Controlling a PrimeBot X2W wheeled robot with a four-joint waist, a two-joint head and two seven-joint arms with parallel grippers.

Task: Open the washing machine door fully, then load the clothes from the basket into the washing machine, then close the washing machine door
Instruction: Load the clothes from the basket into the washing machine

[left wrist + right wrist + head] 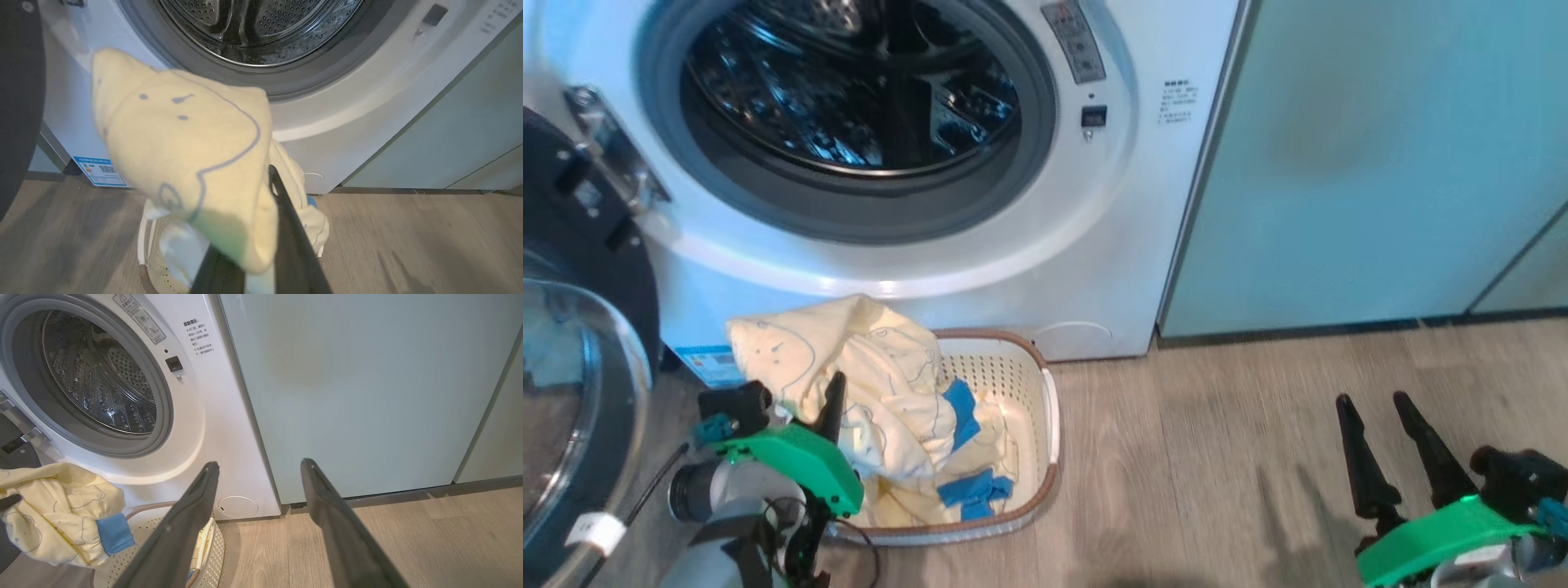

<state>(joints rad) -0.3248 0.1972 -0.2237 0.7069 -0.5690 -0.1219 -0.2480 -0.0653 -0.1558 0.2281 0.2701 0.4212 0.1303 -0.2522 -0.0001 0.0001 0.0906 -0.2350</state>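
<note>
— The washing machine door (629, 278) stands wide open off to the left, glass porthole bulging toward us. The steel drum (849, 82) is bare inside its grey gasket (1033, 155).

— And look at the left hand (836, 400)! It's clenched tight on a cream bear-print garment (882, 367). One dark finger shows along the cloth's edge, the other is buried under it.

— Where's that garment sitting?

— Raised above the back left corner of the basket (1052, 425), bunched up in front of the washing machine (1111, 245), below the drum opening. Its lower folds hang down toward the basket. Whether they touch what lies there, I can't tell.

— More clothes (907, 498) in there?

— Yes, more cream cloth in the bottom, and a blue piece (976, 494) near the front rim. The basket itself is on the wooden floor (1217, 457), right against the machine's foot, beside the blue sticker (712, 363).

— And the right hand (1372, 408)?

— Released, fingers spread, nothing between them. It's well off to the right above the floor, pointing toward the pale green cabinet panel (1380, 163).
</note>
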